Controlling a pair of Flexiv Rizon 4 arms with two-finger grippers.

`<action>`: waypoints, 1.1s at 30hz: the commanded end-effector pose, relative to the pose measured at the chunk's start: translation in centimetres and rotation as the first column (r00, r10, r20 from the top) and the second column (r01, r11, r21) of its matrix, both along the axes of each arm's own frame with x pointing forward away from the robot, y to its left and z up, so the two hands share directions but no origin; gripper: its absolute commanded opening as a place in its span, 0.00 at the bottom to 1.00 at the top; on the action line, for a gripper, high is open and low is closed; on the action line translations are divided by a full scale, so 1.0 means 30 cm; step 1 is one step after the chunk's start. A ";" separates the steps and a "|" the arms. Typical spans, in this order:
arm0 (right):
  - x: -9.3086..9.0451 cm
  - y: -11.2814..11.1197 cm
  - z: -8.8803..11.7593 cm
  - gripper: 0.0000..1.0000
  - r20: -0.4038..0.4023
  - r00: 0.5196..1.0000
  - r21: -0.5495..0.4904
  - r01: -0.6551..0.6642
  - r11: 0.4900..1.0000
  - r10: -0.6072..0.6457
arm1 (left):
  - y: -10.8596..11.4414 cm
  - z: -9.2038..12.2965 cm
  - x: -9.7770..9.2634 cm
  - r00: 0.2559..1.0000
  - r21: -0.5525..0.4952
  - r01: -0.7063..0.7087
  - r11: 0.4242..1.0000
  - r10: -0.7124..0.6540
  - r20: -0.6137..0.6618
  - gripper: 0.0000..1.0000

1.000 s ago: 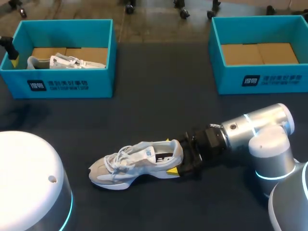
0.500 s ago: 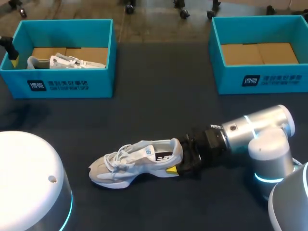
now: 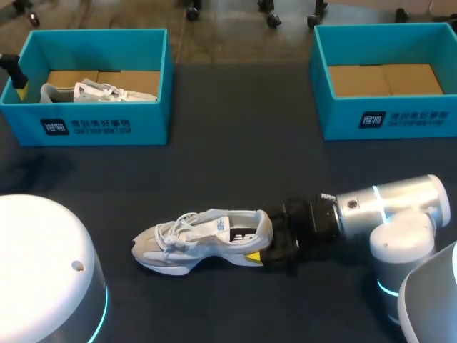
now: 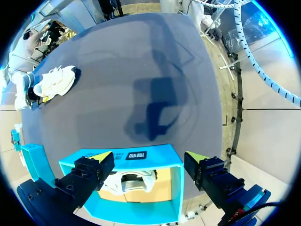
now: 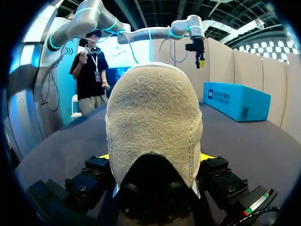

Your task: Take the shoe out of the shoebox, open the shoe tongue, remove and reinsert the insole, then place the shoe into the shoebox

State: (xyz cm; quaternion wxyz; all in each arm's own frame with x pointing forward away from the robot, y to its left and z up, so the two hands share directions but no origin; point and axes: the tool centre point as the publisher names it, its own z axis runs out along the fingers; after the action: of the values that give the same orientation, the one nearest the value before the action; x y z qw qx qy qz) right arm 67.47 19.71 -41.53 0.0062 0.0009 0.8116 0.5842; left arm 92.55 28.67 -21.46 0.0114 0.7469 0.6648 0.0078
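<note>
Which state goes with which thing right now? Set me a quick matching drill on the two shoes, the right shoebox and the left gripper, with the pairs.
Things:
1. grey shoe
2. white shoe
3. right shoebox
4. left gripper

States:
a. open, hanging above the left shoebox
b. lying inside the left shoebox
c. on the table, heel clamped between the right gripper's fingers
d. holds no shoe, only brown cardboard at the bottom

Pairs: 1-c, 2-b, 3-d, 4-a
</note>
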 end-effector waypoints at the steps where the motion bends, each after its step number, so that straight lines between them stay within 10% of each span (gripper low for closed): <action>1: 0.001 -0.001 -0.002 0.00 0.002 1.000 0.002 0.011 1.000 -0.011 | 0.000 0.001 -0.002 1.000 0.001 0.001 1.000 -0.001 0.002 1.00; 24: 0.004 0.001 -0.005 0.00 -0.012 0.999 -0.001 0.031 1.000 -0.031 | 0.000 0.001 -0.002 1.000 0.001 0.001 1.000 -0.001 0.002 1.00; 28: 0.004 0.001 -0.005 0.00 -0.012 0.999 -0.001 0.031 1.000 -0.031 | -0.071 0.009 -0.099 0.986 0.014 -0.168 0.986 0.168 0.023 1.00; 33: 0.004 0.001 -0.005 0.00 -0.012 0.999 -0.001 0.031 1.000 -0.031 | -0.214 -0.013 -0.257 0.712 0.188 -0.692 0.697 0.702 0.023 1.00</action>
State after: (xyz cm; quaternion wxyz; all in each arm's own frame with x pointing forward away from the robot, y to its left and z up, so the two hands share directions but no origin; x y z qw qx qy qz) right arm 67.50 19.51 -41.72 0.0109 0.0169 0.8098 0.5864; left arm 88.29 24.68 -21.60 -0.0104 0.6636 0.7477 -0.0213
